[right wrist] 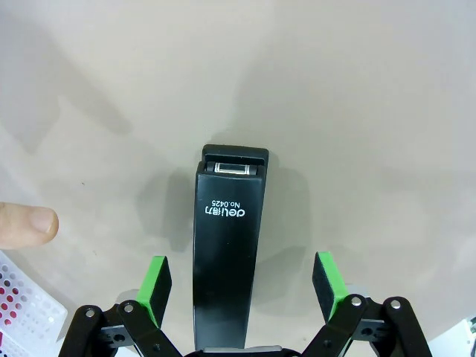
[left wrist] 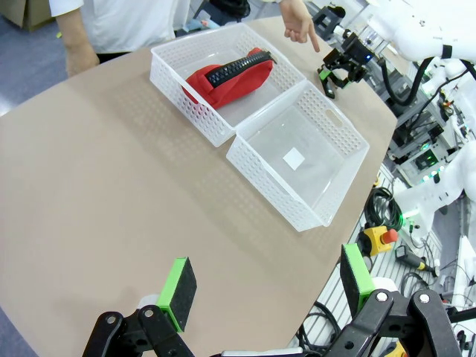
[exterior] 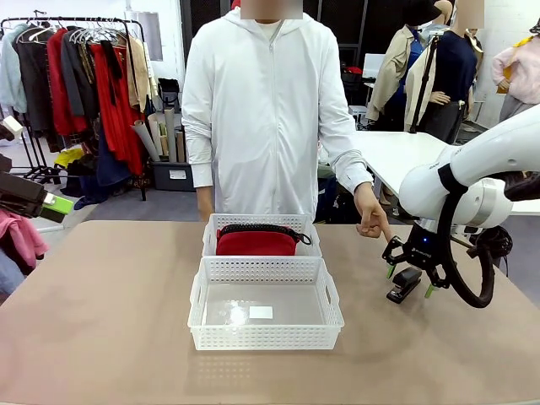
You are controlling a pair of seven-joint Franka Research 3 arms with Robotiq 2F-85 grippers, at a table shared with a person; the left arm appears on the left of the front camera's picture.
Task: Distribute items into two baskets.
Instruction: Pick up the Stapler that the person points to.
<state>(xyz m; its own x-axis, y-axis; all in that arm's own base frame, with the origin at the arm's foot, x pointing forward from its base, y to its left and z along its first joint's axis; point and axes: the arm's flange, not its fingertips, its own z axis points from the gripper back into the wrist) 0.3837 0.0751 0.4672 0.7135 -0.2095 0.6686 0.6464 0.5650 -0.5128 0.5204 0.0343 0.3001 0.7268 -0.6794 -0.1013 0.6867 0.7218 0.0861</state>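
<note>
Between parted right jaws, stapler (right wrist: pixel 227 253) with inverted lettering

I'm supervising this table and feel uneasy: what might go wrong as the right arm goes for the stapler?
1. The person's fingertip lies close beside the open right gripper; the moving arm might bump it.
2. The stapler is long and much of it juts past the gripper, so it may tilt or slip when lifted.
</note>
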